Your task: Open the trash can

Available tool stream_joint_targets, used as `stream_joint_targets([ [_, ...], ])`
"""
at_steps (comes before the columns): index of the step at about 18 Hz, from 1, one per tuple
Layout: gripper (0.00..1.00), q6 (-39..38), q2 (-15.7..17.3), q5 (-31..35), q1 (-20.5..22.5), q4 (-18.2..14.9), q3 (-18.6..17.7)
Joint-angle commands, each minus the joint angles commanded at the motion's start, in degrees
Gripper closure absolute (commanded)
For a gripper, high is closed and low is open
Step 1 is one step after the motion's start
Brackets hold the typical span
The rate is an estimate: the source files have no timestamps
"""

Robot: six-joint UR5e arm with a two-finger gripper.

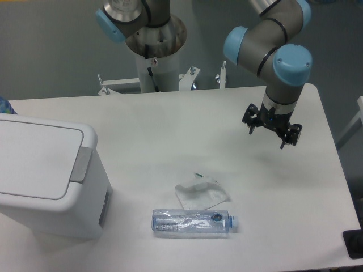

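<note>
The trash can (48, 181) is a large white boxy bin at the left edge of the table. Its flat white lid (37, 161) lies shut, with a grey push tab (81, 165) on its right side. My gripper (267, 137) hangs above the right part of the table, far to the right of the trash can. Its two dark fingers point down and stand apart, with nothing between them.
A clear plastic bottle (193, 222) with a blue cap lies on its side near the front. A crumpled clear wrapper (201, 192) lies just behind it. The robot's white base column (156, 56) stands at the back edge. A dark object (354, 243) sits at the right front corner.
</note>
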Motion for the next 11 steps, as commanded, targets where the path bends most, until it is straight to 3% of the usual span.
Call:
stream_joint_targets([
  [8,0.00,0.2,-1.0,-0.4,-0.7,3.4,0.2],
  [11,0.00,-0.1,-0.8,-5.8,-0.7,4.1,0.1],
])
